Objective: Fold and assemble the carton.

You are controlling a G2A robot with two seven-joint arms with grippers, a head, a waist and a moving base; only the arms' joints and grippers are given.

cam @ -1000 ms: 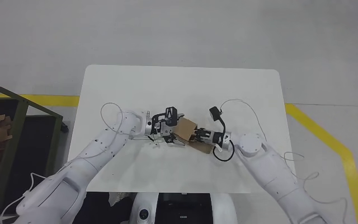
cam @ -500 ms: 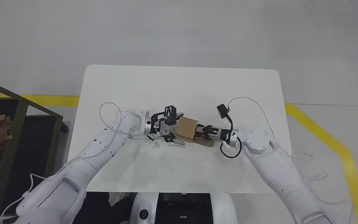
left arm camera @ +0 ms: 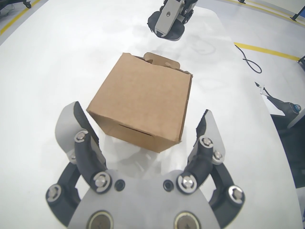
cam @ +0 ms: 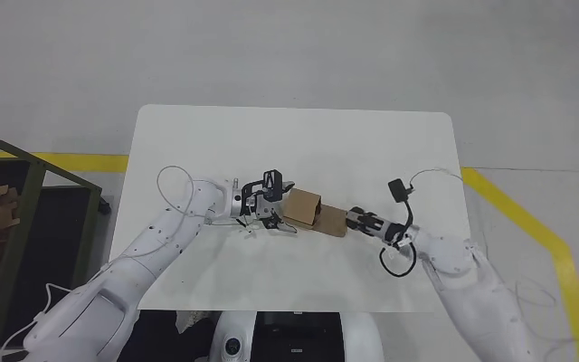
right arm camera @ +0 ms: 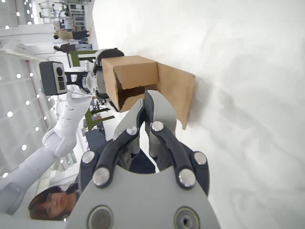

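Bright, even, lit from overhead. In the top view, mid-frame, just a thin soft shadow along the carton [cam: 306, 208], on a white table [cam: 380, 145] close to washed out. In the left wrist view, a pale grey shadow under the carton and a mild sheen on the table, lines bowed towards the edges. In the right wrist view, small hot spots from ceiling lamps [right arm camera: 9, 114] in the hall behind.

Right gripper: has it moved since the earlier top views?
Yes. The right gripper has drawn back from the brown cardboard carton's open end, toward the white table's edge on the robot's right.
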